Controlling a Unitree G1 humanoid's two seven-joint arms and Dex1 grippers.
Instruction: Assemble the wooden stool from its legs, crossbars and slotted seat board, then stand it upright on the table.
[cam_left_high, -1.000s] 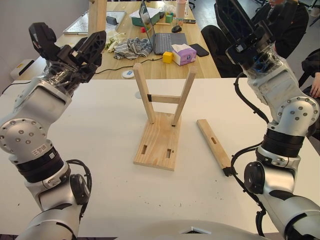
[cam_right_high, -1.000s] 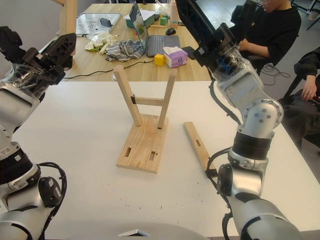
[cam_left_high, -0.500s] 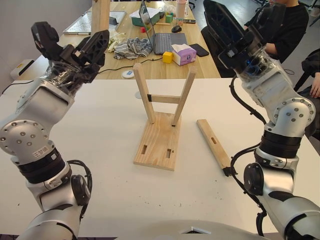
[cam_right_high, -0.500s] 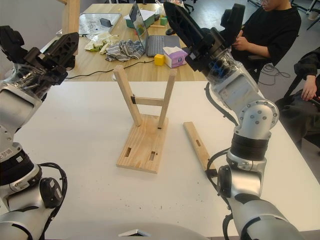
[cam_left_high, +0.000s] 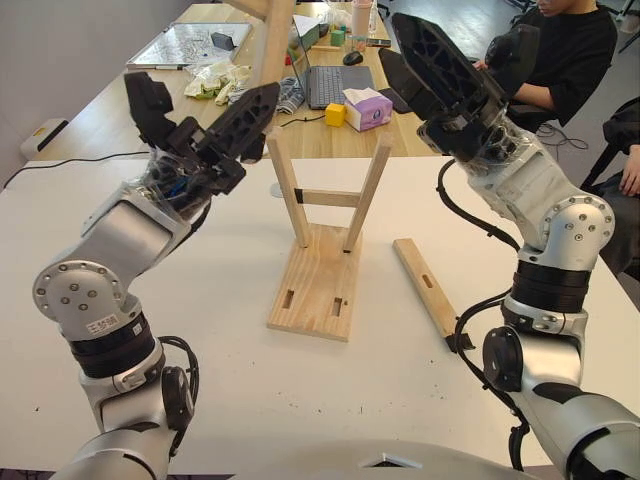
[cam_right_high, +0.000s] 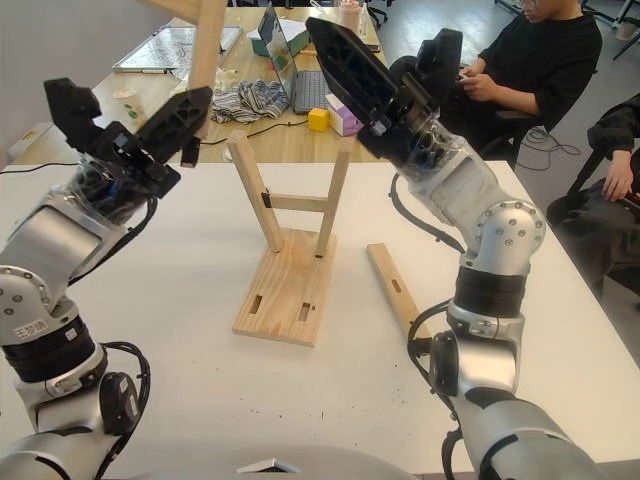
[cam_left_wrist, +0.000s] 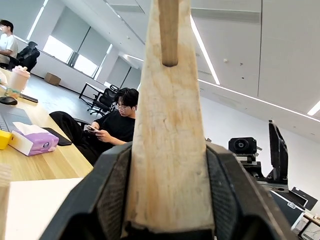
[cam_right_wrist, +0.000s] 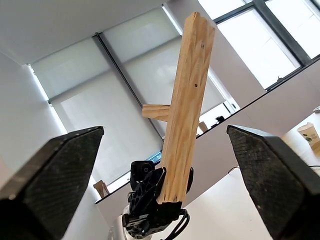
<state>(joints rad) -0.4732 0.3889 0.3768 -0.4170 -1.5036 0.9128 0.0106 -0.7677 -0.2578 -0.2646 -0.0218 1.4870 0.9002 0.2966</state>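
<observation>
The slotted seat board (cam_left_high: 315, 285) lies flat in the middle of the white table (cam_left_high: 200, 300). Two legs (cam_left_high: 288, 185) stand up from its far end, joined by a crossbar (cam_left_high: 330, 197). A loose leg (cam_left_high: 428, 288) lies on the table to the right of the board. My left gripper (cam_left_high: 250, 110) is raised left of the standing legs and is shut on another wooden leg (cam_left_wrist: 170, 140) with a dowel crossbar (cam_left_wrist: 168, 30) sticking out; the leg points up and leans rightward. My right gripper (cam_left_high: 415, 60) hangs open above and right of the standing legs, with nothing between its fingers (cam_right_wrist: 55, 175).
Behind the white table stands a wooden desk (cam_left_high: 300, 135) with a laptop (cam_left_high: 320, 75), a tissue box (cam_left_high: 368, 108), a yellow cube (cam_left_high: 336, 114) and crumpled cloth (cam_left_high: 225, 78). A person sits at the back right. Bare tabletop lies left of and in front of the board.
My left arm has swung its leg inward toward the standing legs and tilted it. My right gripper has come down and leftward, closer to the stool.
</observation>
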